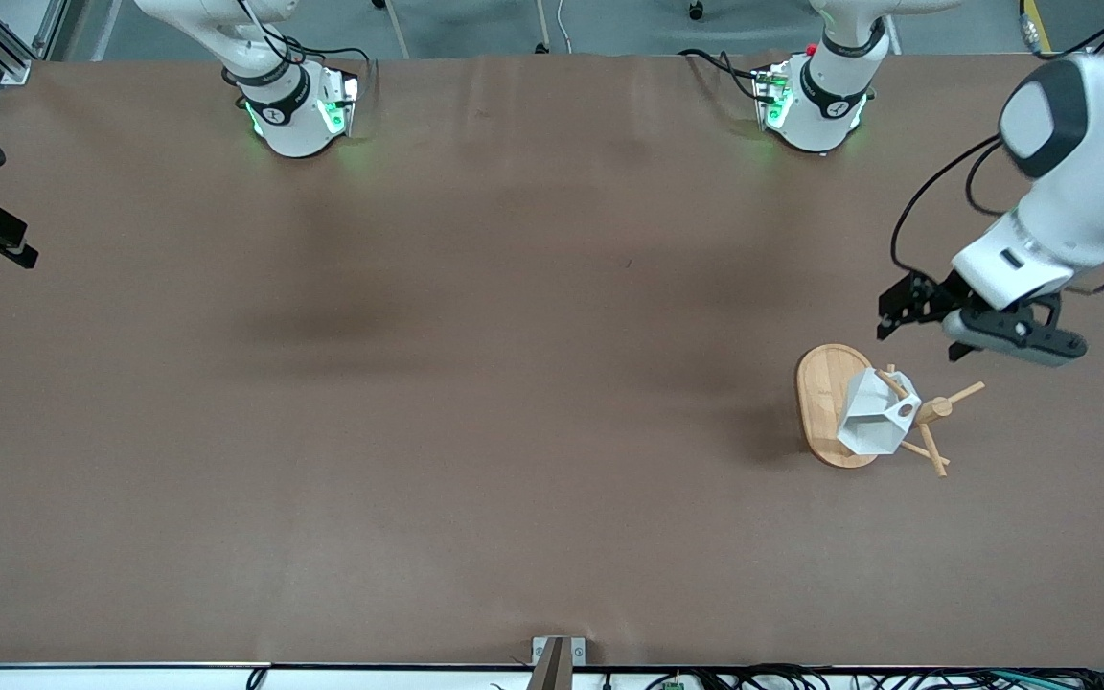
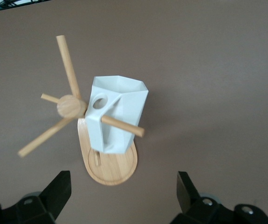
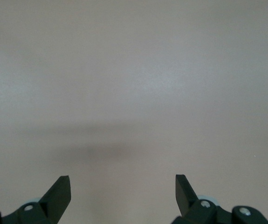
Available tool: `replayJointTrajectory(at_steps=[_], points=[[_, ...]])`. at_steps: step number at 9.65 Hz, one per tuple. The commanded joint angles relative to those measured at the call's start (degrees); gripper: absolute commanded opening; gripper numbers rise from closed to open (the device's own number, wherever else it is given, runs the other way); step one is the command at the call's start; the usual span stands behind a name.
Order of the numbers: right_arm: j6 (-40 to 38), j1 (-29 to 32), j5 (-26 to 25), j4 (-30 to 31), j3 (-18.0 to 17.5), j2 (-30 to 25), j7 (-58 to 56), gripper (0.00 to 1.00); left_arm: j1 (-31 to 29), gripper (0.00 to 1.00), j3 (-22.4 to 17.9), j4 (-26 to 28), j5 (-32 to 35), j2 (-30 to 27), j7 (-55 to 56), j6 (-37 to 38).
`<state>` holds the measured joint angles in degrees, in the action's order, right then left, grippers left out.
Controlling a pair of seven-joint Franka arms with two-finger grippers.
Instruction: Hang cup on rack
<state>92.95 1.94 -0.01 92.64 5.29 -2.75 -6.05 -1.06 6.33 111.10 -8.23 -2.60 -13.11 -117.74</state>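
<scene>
I see the cup point(image 1: 876, 414) hung on a rack point(image 1: 832, 402) peg at lower right; both arms' jaws apart, empty; nothing left.

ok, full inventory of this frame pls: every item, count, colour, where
cup: 1, white, hung on a peg of the rack through its handle hole, over the rack's base
rack: 1, light wood, on the table toward the left arm's end
table: 1, brown
bracket: 1, grey, at the table edge nearest the front camera
left gripper: 1, black, open, holds nothing, in the air beside the rack, apart from the cup
right gripper: 1, black, open, holds nothing, over bare table in its wrist view; at the left edge of the front view, arm waiting
</scene>
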Motion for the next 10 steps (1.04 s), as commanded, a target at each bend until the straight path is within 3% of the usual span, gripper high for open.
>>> replayJointTrajectory(at_steps=[1, 2, 5, 7, 10], points=[[0.1, 0.1, -0.8, 1.5, -0.3, -1.6, 0.8, 0.99, 0.2, 1.00, -1.0, -4.1, 2.2, -0.8, 0.8, 9.0], [0.0, 0.3, -0.8, 1.4, -0.3, -1.6, 0.4, 0.99, -0.1, 1.00, -0.9, -9.0, 5.9, -0.7, 2.2, 14.6], [-0.1, 0.4, -0.7, 0.4, -0.3, -1.3, 0.3, 1.00, -0.1, 1.00, -0.9, -16.8, 7.0, 0.8, 5.1, 22.1], [-0.1, 0.5, -0.8, -1.2, -0.1, -1.0, -2.3, 1.00, 0.1, 1.00, 0.3, -18.5, 9.3, 0.8, 10.6, 25.2], [-0.3, 0.4, -0.8, -1.1, 0.0, -0.8, -1.9, 1.00, 0.1, 1.00, 1.2, -19.2, 10.5, 1.1, 10.5, 26.1]])
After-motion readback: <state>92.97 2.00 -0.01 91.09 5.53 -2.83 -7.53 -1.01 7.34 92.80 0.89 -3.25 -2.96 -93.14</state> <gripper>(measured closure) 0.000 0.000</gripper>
